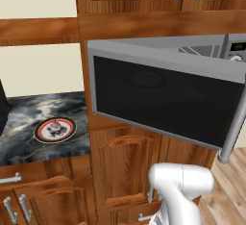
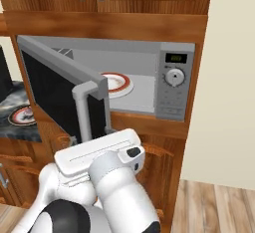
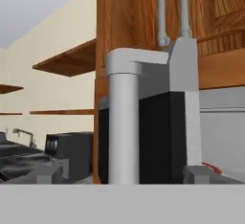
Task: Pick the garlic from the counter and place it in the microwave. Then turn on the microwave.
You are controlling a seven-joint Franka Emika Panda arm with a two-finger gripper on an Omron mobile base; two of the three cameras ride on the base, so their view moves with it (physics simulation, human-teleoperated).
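Note:
The garlic (image 1: 55,126), a small pinkish bulb, lies on a red-rimmed plate (image 1: 40,133) on the dark marble counter (image 1: 29,108), left of the microwave (image 2: 172,58). The microwave door (image 1: 158,96) stands swung open towards me. Inside the oven rests another red-rimmed plate (image 2: 118,83). My gripper (image 3: 123,173) is open, with its fingertips (image 3: 48,174) spread on either side of the grey vertical door handle (image 3: 123,122), which stands just ahead of them and untouched. My white hand (image 2: 99,153) sits below and in front of that handle (image 2: 82,115).
A round knob (image 2: 174,77) and a small display sit on the microwave's right panel. A black coffee machine (image 3: 72,153) stands on the counter beyond the door, with a faucet (image 3: 24,134) farther left. Wooden cabinets are above and below. A cream wall (image 2: 229,102) is at right.

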